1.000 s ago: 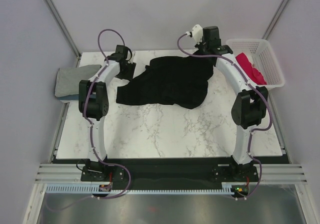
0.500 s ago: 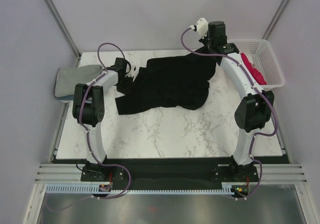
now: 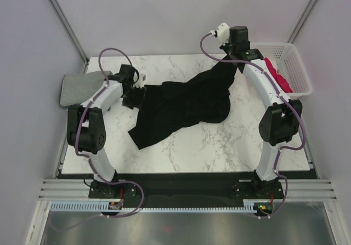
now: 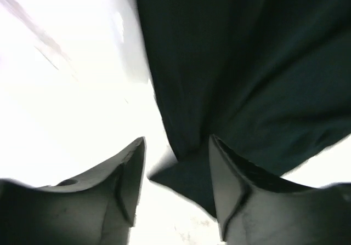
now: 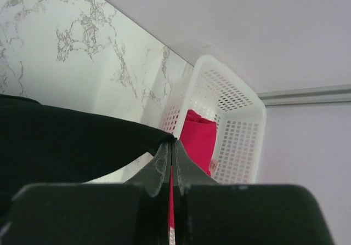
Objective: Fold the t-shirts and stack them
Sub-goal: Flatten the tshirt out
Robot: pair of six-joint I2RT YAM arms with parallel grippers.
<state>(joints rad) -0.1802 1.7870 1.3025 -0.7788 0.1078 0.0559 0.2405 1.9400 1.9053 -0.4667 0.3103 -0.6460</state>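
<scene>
The large black t-shirt [image 3: 181,105] stretches diagonally across the marble table, from the back right down to the near left. My right gripper [image 3: 229,58] is shut on the shirt's far right edge and holds it lifted; the right wrist view shows the cloth [image 5: 55,146] pinched at my fingertips [image 5: 173,143]. My left gripper [image 3: 135,96] is at the shirt's left edge. In the left wrist view its jaws [image 4: 175,146] stand apart, with a corner of the black cloth [image 4: 247,64] lying between and beyond them. A folded grey t-shirt [image 3: 77,89] lies at the table's left edge.
A white lattice basket [image 3: 299,64] stands at the back right and holds a crimson-pink t-shirt [image 3: 277,75]; both also show in the right wrist view, the basket [image 5: 241,141] and the crimson-pink shirt [image 5: 198,138]. White walls close the cell at the back and both sides.
My left arm has swung left and nearer, and the shirt's left part has been drawn out toward the near left. My right gripper has stayed shut on the cloth at the back right.
</scene>
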